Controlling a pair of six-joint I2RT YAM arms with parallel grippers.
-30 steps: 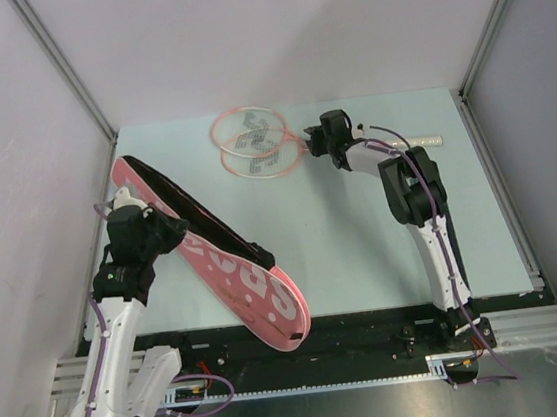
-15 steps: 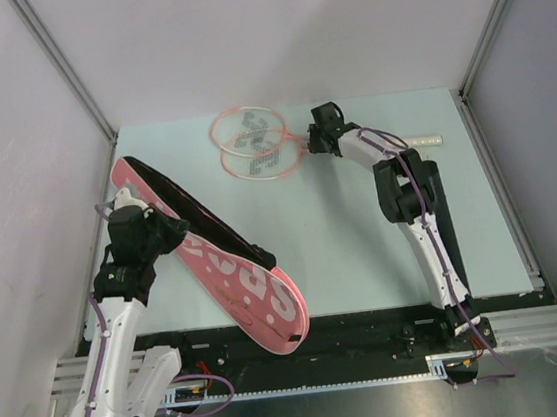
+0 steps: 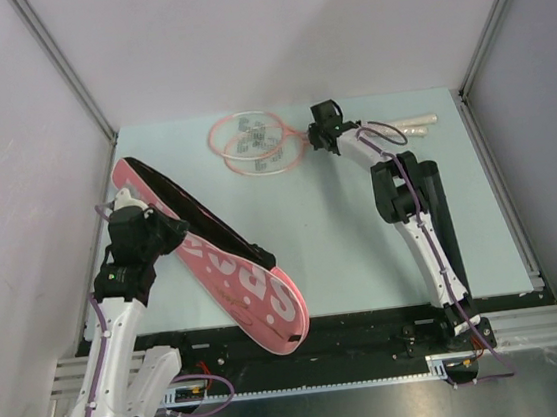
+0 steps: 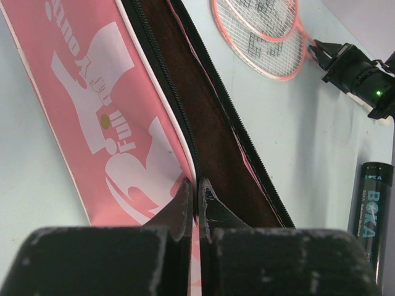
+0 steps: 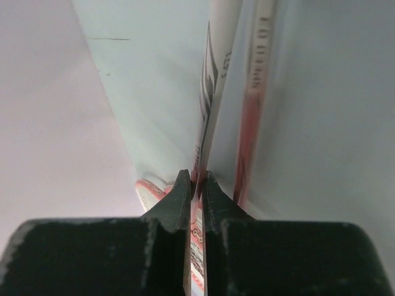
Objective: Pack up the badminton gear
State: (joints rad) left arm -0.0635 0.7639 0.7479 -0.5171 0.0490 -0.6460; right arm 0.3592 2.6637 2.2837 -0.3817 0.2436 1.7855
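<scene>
The pink racket-shaped bag (image 3: pixel 227 270) lies diagonally at the left, its zipper open onto a dark lining (image 4: pixel 210 117). My left gripper (image 3: pixel 167 231) is shut on the bag's upper edge beside the zipper (image 4: pixel 197 186). Two pink-framed rackets (image 3: pixel 251 139) lie overlapped at the back, with their white handles (image 3: pixel 415 124) to the right. My right gripper (image 3: pixel 323 139) is shut on one racket shaft (image 5: pixel 213 80); the second shaft (image 5: pixel 253 92) runs just beside it. The dark tube (image 4: pixel 373 203) lies by the right arm (image 3: pixel 431 206). No shuttlecocks are in view.
The light-green tabletop (image 3: pixel 311 225) is walled by pale panels with metal posts at the back corners (image 3: pixel 109 132). A black rail (image 3: pixel 373 334) runs along the near edge. The rackets lie close to the back wall (image 5: pixel 55 111).
My right gripper has shifted back and slightly left with the racket shaft. The racket heads slid left and the white handles swung toward the back. The left arm and bag have not moved.
</scene>
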